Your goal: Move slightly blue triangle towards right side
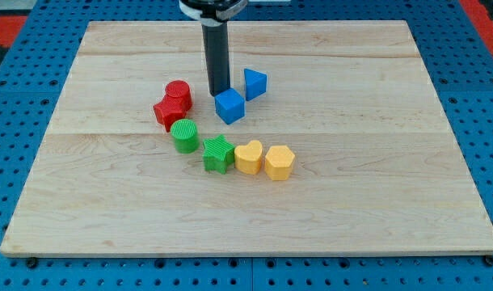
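The blue triangle (255, 83) is found in the upper middle of the frame, on the wooden board (376, 162). My tip (220, 91) is set down just to its left, at the upper edge of the blue cube (229, 106), apart from the triangle by a narrow gap. No grasping is possible (the rod carries no jaws), so nothing is held; only pushing can be done.

The task is judged barely begun: contact with the triangle is not yet made, and the short push rightward remains.

Eight blocks are counted: two blue, two red (173, 103) stacked close together, a green cylinder (184, 135), a green star (218, 153), a yellow heart (249, 157) and a yellow hexagon (280, 162).
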{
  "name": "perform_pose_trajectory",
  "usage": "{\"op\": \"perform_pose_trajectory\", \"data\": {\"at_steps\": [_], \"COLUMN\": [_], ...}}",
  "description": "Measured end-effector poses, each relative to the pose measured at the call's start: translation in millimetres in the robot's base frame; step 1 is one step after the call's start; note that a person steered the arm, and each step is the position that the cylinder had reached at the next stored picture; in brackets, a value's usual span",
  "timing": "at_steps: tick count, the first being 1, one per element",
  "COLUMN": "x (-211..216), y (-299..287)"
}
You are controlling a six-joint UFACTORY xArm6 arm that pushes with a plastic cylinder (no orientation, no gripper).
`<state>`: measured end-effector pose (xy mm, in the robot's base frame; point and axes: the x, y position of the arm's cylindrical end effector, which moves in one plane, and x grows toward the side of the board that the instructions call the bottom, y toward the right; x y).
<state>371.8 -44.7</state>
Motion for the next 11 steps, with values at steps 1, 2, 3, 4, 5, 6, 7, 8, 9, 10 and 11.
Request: {"op": "perform_pose_trajectory", "data": {"at_steps": [1,2,3,4,5,6,7,8,9,10,11], "x": [-17.6,-57.5,-62.6,-52.2,-35.3,-23.5,-21.6,-41.0,-47.4,-38.7,-25.7], "y": [19.7,60.7,84.7,24.3,-33.5,-14.7,29.5,56.9,96.9,72.5,68.6]}}
